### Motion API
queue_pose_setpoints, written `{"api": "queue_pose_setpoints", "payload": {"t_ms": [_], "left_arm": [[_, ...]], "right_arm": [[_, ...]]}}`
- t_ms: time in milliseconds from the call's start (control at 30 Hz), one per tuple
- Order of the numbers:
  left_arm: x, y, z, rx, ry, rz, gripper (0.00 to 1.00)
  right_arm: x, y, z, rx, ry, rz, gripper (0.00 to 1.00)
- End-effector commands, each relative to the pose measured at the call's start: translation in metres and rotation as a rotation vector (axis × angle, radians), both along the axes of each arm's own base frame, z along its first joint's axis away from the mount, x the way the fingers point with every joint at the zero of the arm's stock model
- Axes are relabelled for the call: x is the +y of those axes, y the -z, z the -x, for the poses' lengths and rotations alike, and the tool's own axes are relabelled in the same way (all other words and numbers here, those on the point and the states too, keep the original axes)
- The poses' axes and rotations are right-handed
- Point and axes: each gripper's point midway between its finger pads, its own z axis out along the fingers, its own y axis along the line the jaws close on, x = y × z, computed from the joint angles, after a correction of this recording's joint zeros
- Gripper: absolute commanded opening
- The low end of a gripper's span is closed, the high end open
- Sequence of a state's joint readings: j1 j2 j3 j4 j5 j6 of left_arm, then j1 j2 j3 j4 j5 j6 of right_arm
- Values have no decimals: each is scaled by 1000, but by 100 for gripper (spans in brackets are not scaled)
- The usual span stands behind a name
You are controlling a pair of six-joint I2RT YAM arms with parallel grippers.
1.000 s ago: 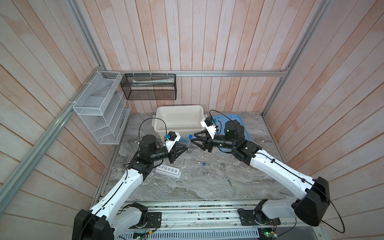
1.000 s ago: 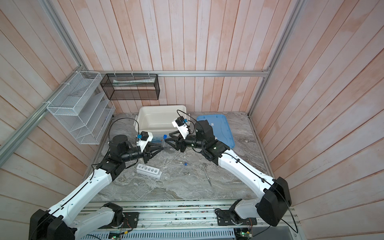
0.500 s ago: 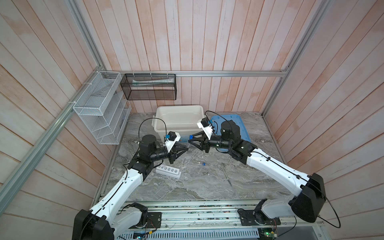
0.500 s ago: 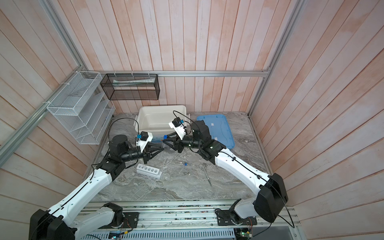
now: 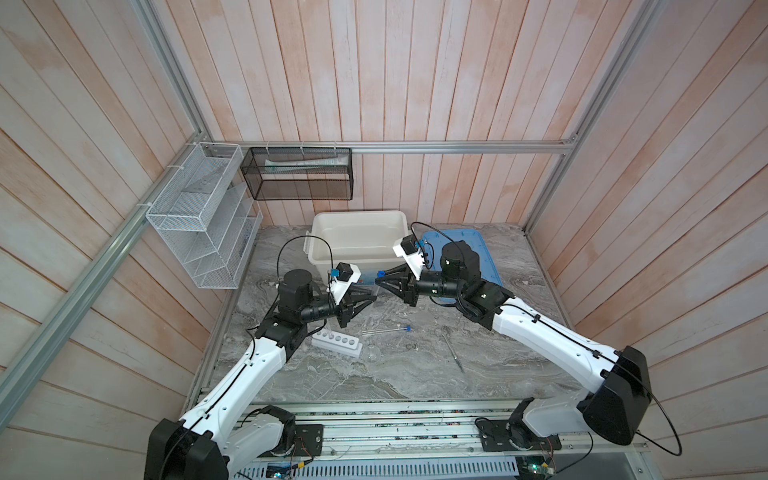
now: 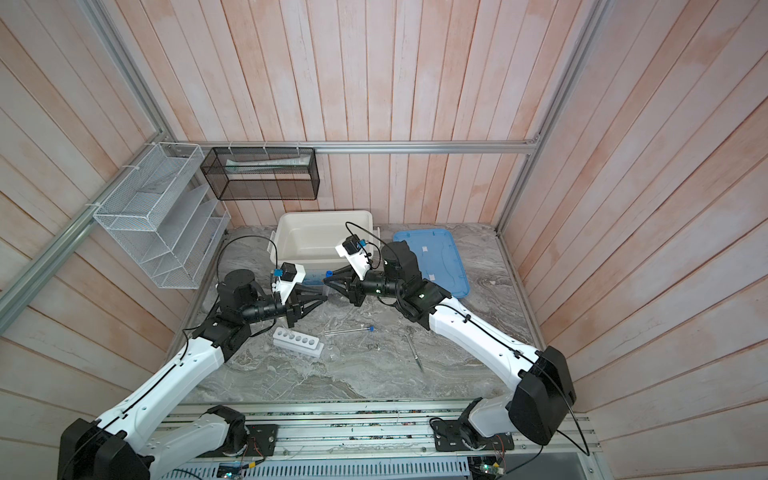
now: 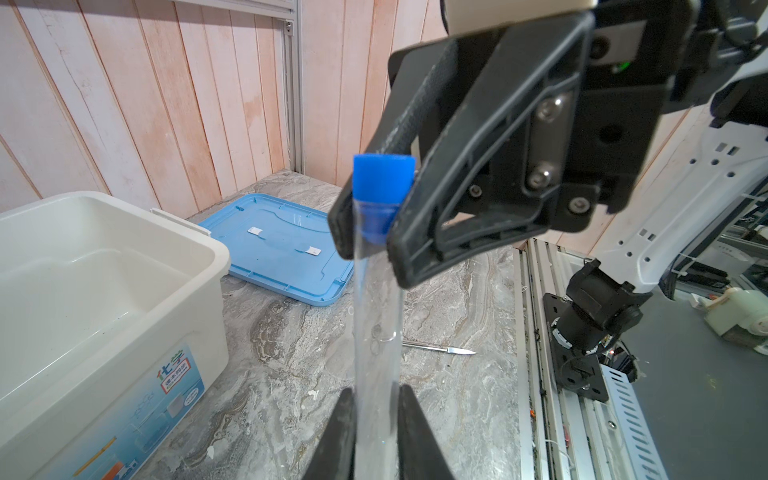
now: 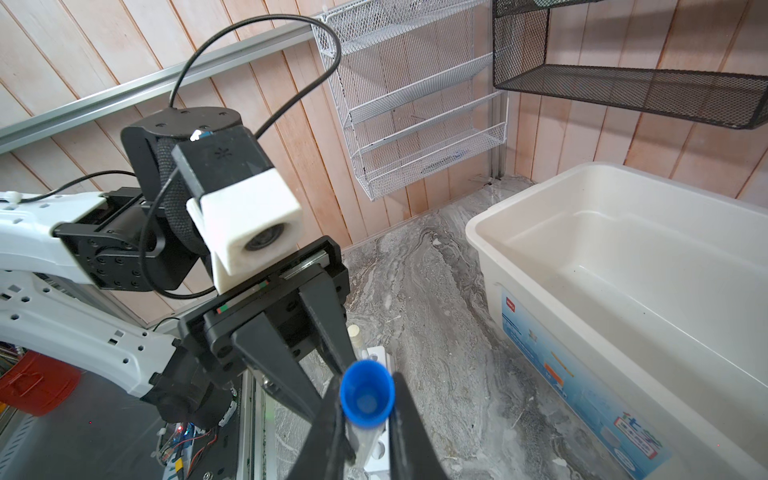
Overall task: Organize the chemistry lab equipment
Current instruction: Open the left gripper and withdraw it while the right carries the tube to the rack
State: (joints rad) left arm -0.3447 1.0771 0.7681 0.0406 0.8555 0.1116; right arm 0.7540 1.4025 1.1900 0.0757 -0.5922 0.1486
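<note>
— Closing in, the right gripper [image 7: 371,246] has brought its jaws, wide a second ago, tight onto the blue cap [image 7: 383,178] of the thin clear tube [image 7: 376,328].

— And the left gripper [image 7: 376,394]?

— Narrow too, pinching the tube's lower body. So the tube hangs in the air between both claws, just in front of the white plastic bin [image 5: 357,213], above the grey marble table [image 5: 415,382].

— A handover, then?

— Looks so to me. The right claw grips where the stopper meets the tube. I'd want the left to let go only once that hold is firm, and gently. A tug along the tube could pull the stopper out.

— Where does it go?

— Likely the white six-hole rack [image 5: 336,342], lying just beside the left arm. A tube with a pale cap [image 8: 353,331] seems to stand at its end already.

— Anything in the way?

— The left arm itself crowds the rack. Near it lie a second blue-capped tube [image 5: 386,330] and a small clear round flask [image 6: 332,353], which is hard to make out. The slim metal spatula [image 5: 453,351] lies farther right. The blue lid [image 5: 478,245] sits flat beside the bin, out of the route.
</note>
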Motion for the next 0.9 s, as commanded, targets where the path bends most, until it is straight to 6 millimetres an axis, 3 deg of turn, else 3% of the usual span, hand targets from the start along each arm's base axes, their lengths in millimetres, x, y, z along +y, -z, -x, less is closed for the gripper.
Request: {"api": "queue_pose_setpoints", "payload": {"t_ms": [0, 267, 367, 467, 600, 700, 867], "left_arm": [[2, 2, -2, -2, -16, 1, 30], [12, -2, -10, -31, -113, -12, 62], [27, -11, -24, -62, -239, -25, 69], [59, -28, -46, -97, -442, -8, 72], [117, -56, -70, -147, -752, 38, 72], [157, -69, -75, -160, -923, 97, 72], [200, -75, -78, -153, -1098, 157, 72]], "right_arm": [[2, -7, -5, -23, 18, -12, 12], [-4, -4, -22, -35, 117, 20, 9], [-5, 1, -31, -33, 170, 49, 9], [2, 10, -32, -38, 185, 90, 9], [29, 23, -21, -84, 148, 151, 9], [49, 30, -13, -88, 106, 151, 9], [75, 48, -6, -93, 72, 163, 8]]}}
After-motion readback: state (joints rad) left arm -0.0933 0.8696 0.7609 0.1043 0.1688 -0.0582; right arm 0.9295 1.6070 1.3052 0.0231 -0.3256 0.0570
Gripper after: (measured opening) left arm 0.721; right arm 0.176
